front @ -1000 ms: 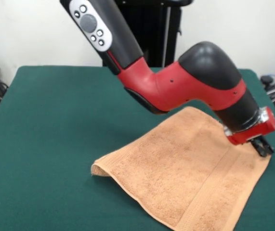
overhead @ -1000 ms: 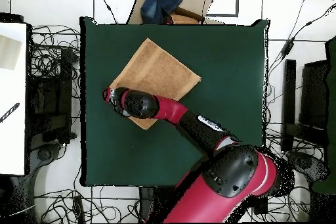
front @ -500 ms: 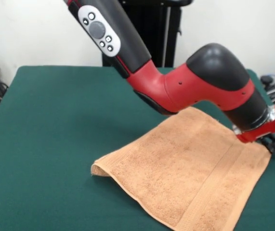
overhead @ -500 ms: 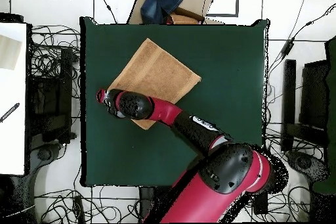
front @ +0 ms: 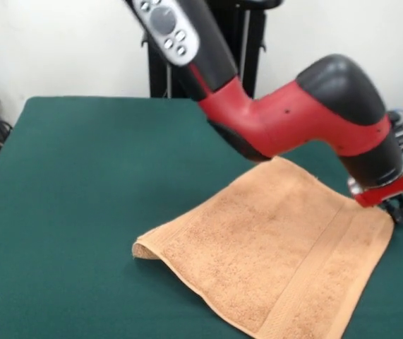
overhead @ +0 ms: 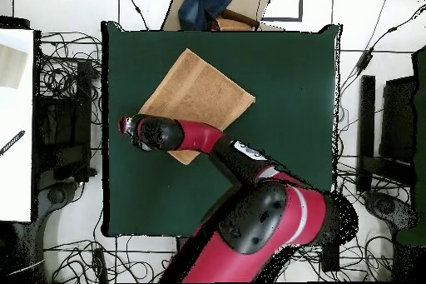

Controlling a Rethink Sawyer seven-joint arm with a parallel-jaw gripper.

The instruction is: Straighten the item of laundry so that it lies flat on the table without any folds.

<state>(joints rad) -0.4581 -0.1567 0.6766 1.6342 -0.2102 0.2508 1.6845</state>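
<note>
The peach-orange towel (front: 272, 261) lies spread as a diamond on the right part of the dark green table (front: 81, 176). Its woven band runs near the front right hem. Its left corner (front: 141, 248) is curled up a little off the felt. My gripper (front: 400, 210) is low at the towel's right corner, right by the table's right edge. It is closed and does not hold the cloth. In the overhead view the towel (overhead: 200, 93) lies on the table (overhead: 283, 131), with the gripper (overhead: 127, 124) at its left corner. The arm covers the towel just above its lower corner.
My arm slants over the towel's far side from the black pedestal (front: 215, 56). A cardboard box with blue cloth (overhead: 218, 4) stands beyond the table's top edge. Cables lie on the floor all round, and a white surface (overhead: 17, 122) is at the left.
My gripper and wrist have moved outward along the towel's corner toward the table's edge, and the arm has swung with them. The towel has hardly moved.
</note>
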